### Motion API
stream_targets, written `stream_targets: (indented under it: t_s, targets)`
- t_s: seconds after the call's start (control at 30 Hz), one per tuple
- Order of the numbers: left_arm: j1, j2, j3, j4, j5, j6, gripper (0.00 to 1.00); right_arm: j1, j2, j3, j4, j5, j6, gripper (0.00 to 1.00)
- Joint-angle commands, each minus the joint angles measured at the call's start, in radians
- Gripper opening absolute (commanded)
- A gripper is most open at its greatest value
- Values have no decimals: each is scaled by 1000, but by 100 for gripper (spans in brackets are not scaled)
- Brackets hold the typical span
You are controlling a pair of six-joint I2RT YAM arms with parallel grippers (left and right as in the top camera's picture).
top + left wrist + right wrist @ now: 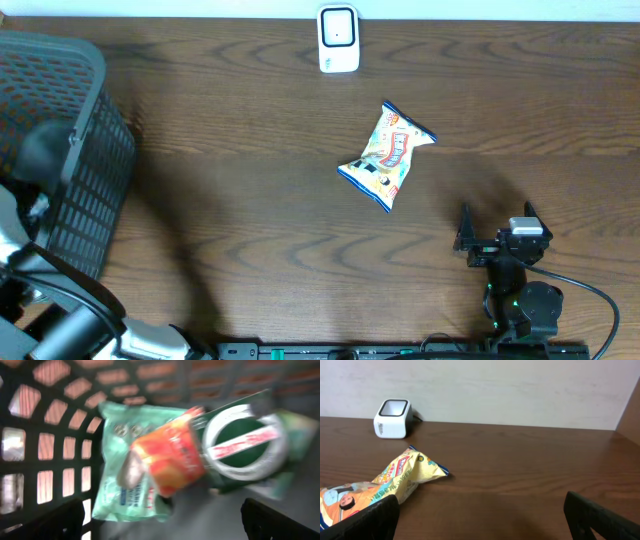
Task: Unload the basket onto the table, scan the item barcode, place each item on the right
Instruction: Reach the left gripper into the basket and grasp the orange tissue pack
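Readable text: none.
- Snack bag, on the counter: coloured lettering and a cartoon face, too small to read.
- Basket contents: green packet with a white-ringed round emblem and a red band; orange packet; pale green packet. All print blurred.

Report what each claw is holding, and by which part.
Nothing is held. The left claw stands open over the packets in the basket. The right claw stands open and empty, short of the snack bag.
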Motion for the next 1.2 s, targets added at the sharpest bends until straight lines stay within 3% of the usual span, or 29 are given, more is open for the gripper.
stream_targets:
  t_s: [0.0,0.23,0.33,0.53,0.7,0.93,1.07,1.13,1.17]
  targets:
    - [23,43,0,-23,-17,-37,99,11,-4,-1,-5,3,-9,99]
    - [47,97,0,-18,-18,-30,98,11,-4,-1,-5,3,-9,99]
    - [59,111,0,6,-17,-22,93,11,-4,-1,-5,4,-9,99]
    - [66,117,0,85,16,134,92,11,-4,-1,-5,4,-9,99]
    - [66,122,0,107,126,135,79,11,-4,-1,-5,3,-9,99]
    - [74,164,0,117,117,136,77,11,-4,-1,-5,4,-9,99]
    - [85,169,0,121,116,136,50,11,-4,-1,-5,3,-9,99]
    - [92,167,2,120,115,136,25,11,-4,-1,-5,3,-9,99]
    - [96,163,3,119,115,135,19,11,-4,-1,-5,3,-9,99]
